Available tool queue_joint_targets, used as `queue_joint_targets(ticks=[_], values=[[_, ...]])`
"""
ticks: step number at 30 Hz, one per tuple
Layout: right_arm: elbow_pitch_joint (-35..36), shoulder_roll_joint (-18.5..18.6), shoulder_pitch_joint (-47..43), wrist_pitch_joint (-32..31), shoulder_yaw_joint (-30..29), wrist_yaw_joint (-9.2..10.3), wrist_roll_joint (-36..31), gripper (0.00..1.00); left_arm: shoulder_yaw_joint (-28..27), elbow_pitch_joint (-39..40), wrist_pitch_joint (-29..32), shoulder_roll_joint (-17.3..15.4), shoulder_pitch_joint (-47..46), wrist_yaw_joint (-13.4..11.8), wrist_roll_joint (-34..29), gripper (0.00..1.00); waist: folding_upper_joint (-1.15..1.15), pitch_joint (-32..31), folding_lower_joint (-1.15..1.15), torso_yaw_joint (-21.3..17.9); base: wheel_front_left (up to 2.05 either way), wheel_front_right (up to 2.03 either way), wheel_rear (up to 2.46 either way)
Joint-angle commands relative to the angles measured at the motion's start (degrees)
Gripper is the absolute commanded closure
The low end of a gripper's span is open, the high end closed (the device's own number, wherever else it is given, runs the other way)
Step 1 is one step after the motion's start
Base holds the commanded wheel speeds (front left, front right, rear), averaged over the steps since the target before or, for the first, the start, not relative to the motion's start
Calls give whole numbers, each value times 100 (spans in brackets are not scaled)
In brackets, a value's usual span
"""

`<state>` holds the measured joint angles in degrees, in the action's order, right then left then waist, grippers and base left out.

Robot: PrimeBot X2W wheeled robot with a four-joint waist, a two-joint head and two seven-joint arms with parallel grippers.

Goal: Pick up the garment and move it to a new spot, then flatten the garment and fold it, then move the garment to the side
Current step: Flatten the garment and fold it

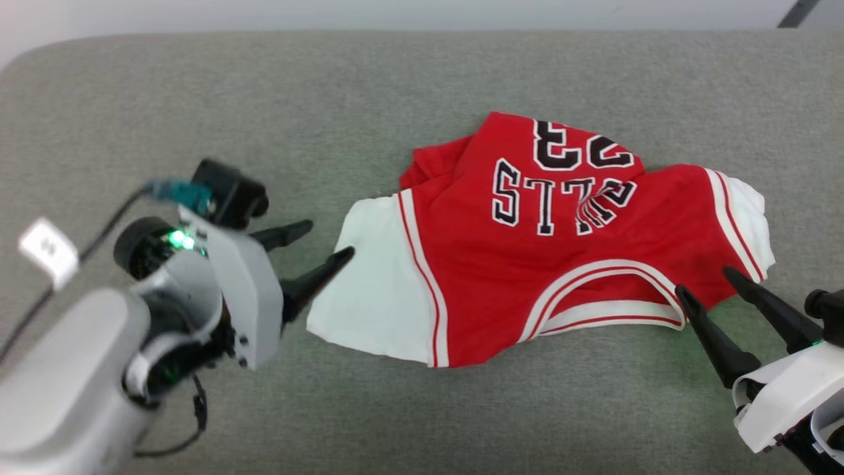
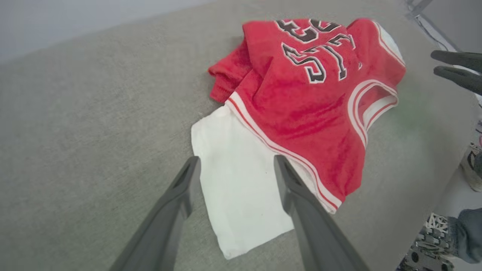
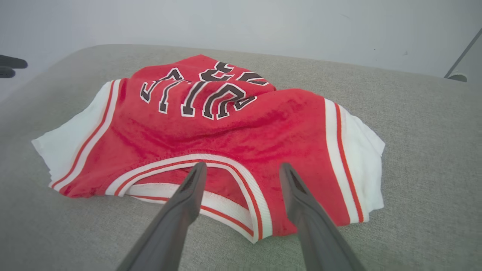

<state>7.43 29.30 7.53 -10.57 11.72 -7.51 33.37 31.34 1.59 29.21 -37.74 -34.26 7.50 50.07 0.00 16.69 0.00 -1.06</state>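
Red jersey (image 1: 527, 284) lies rumpled mid tabletop (image 1: 198, 99) (grey fabric cover), lettering upside-down from the robot's side. L hand (image 1: 331, 237): fingers apart, tips just beside the white sleeve edge, gripping nothing. R hand (image 1: 702, 280): fingers apart too, tips by the striped neck trim.

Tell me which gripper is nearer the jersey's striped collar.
Right. The right gripper, open, is at the end of the collar; the left gripper, open, is by the white sleeve across the jersey.
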Motion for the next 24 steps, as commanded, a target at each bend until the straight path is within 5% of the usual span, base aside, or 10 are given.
queue_joint_targets(ticks=[1,8,18,22,24], values=[[10,-13,48,29,32,4,-61,0,50,-133,324,-43,-167,-14,174,0,0,81,0,-117,0,0,0],[67,-78,225,85,172,4,-143,0,343,-992,2083,-4,-535,-326,1007,0,0,228,0,-388,0,0,0],[118,-181,198,71,157,4,-322,0,268,-1568,2228,172,-556,-350,1377,0,0,324,0,-512,0,0,0],[179,-191,242,20,165,4,-354,0,282,-1734,2148,271,-546,-253,1435,100,0,308,0,-474,0,0,0],[198,-200,237,4,141,4,-361,0,267,-1827,2026,258,-599,-244,1341,100,0,294,0,-441,0,0,0]])
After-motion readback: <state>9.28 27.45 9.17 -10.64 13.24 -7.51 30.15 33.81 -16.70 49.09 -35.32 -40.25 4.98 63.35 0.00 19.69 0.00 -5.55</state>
